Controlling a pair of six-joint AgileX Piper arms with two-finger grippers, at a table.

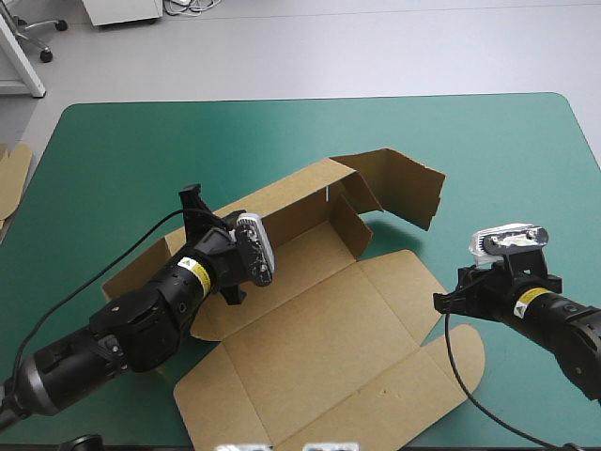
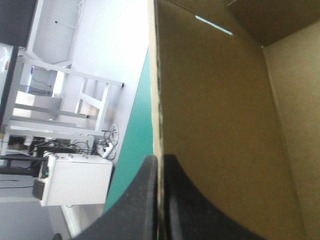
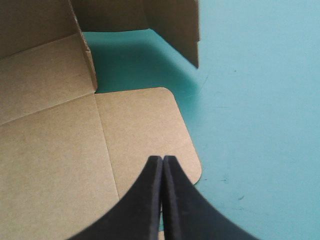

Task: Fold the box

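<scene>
- The brown box (image 1: pixel 319 329) sits near the middle of the table (image 1: pixel 141 150), on the teal-green cover. It is only partly put together.
- Its big bottom panel and the near flaps lie flat.
- The long far wall (image 1: pixel 291 202) stands up. At its right end a side flap (image 1: pixel 404 188) also stands, bent round toward the table's right side.
- The left gripper (image 2: pixel 160 160) is pinched on the top edge of that far wall. The two black fingers are all but together, with the thin board edge running up from between them.
- In the left wrist view, the inner face of the wall (image 2: pixel 215 125) lies to one side of the fingers and the teal-green cover to the other.
- The right gripper (image 3: pixel 162 159) is closed, its fingers meeting in one point, with nothing seen between them.
- It sits over the rounded flap (image 3: pixel 145 130) that lies flat at the box's right side, close to the flap's curved corner.
- A piece of spare board (image 1: pixel 11 178) shows at the table's left edge.
</scene>
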